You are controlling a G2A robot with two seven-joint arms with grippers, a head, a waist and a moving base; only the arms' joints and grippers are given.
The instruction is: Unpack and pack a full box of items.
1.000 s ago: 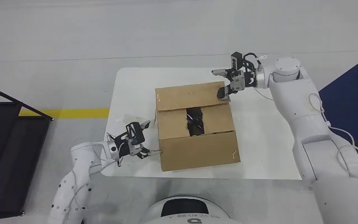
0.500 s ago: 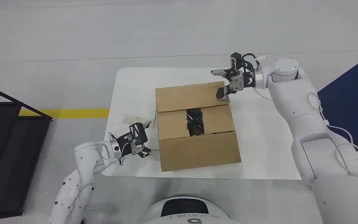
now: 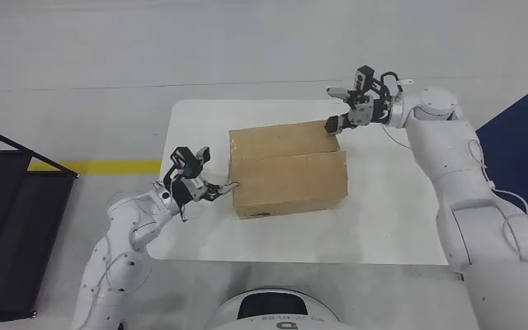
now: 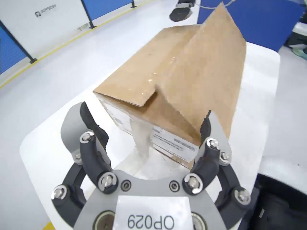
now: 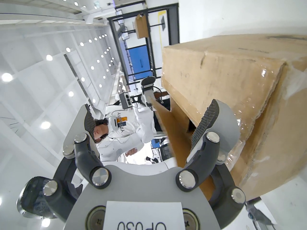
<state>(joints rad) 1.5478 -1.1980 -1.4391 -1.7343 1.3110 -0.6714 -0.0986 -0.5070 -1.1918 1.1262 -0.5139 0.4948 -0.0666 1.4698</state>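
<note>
Left claw [image 3: 223, 190] open, beside box [image 3: 285, 169] corner

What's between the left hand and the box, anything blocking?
Nothing but a loose strip of clear tape. The left hand is open right at the near end of the box, with one finger by the box's corner. Only the tape and the table lie under the gap.

The brown cardboard box [image 3: 287, 169] sits midway on the white counter [image 3: 198, 124], long top flaps folded inward, the near one slanting up, white labels on one end
</note>
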